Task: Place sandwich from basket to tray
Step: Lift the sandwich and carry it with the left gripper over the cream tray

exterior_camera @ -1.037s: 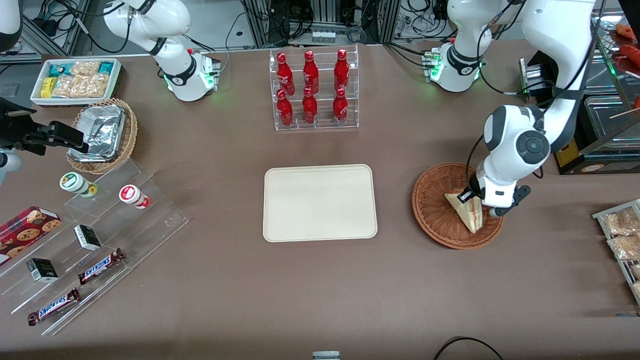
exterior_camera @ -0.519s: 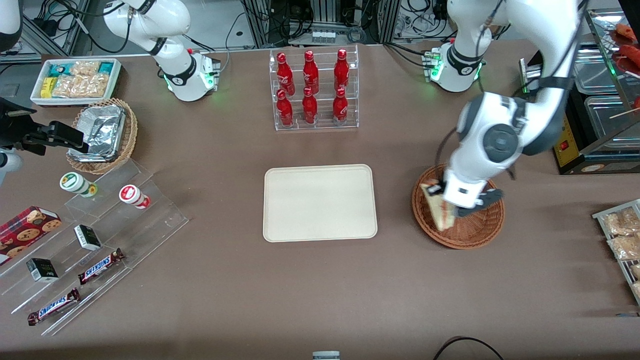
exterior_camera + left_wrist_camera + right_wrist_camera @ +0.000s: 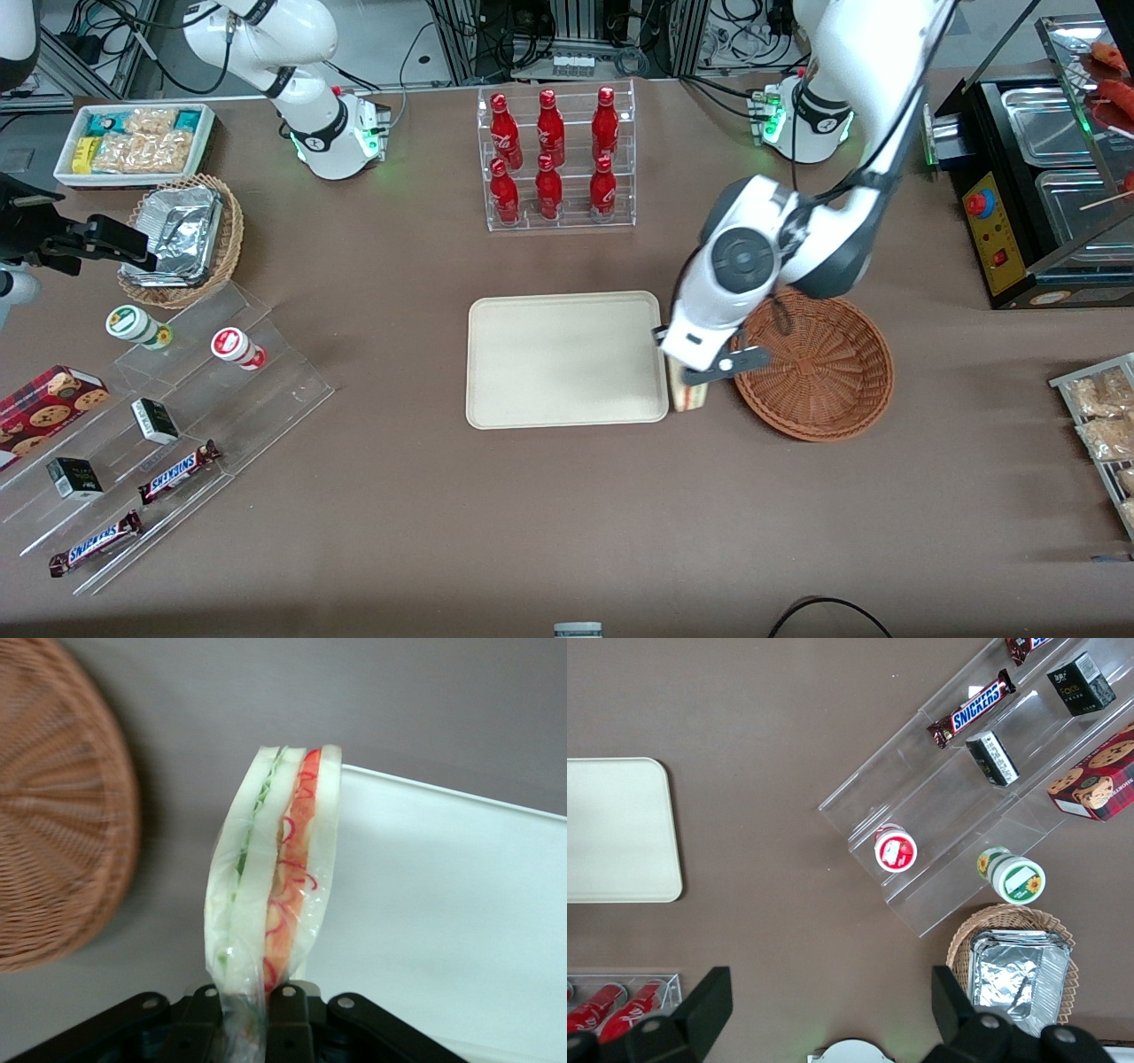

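Between tray [image 3: 567,359] and basket [image 3: 824,377], above the counter [image 3: 567,514]: gripper [image 3: 245,1010] with jaws clamped on the sandwich [image 3: 275,877], lifted clear of the basket, hanging just beside the tray's edge.

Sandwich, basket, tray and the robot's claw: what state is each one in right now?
sandwich: held in the air, over the gap between tray and basket.
basket: empty.
tray: bare, nothing on it.
gripper: shut on the sandwich, at the tray's edge.
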Robot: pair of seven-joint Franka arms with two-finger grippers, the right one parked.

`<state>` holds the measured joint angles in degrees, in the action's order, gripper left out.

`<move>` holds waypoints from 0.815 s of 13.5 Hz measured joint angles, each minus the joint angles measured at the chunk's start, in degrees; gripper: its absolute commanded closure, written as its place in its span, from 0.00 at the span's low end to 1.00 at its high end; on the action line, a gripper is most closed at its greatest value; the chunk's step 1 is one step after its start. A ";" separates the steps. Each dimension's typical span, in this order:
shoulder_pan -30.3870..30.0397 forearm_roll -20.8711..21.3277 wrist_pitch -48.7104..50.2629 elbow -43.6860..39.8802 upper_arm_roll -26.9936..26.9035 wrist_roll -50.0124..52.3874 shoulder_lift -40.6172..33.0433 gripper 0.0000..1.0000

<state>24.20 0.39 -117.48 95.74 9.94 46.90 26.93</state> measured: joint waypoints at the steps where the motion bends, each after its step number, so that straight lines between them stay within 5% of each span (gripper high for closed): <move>1: 1.33 0.00 0.00 -2.42 -0.02 0.17 2.37 1.00; 6: 8.21 1.43 0.06 -14.09 -0.13 6.28 12.79 1.00; 11: 13.11 3.03 0.85 -17.39 -0.22 13.56 15.73 1.00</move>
<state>37.31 3.42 -116.63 78.35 9.72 60.46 42.66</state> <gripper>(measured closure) 0.855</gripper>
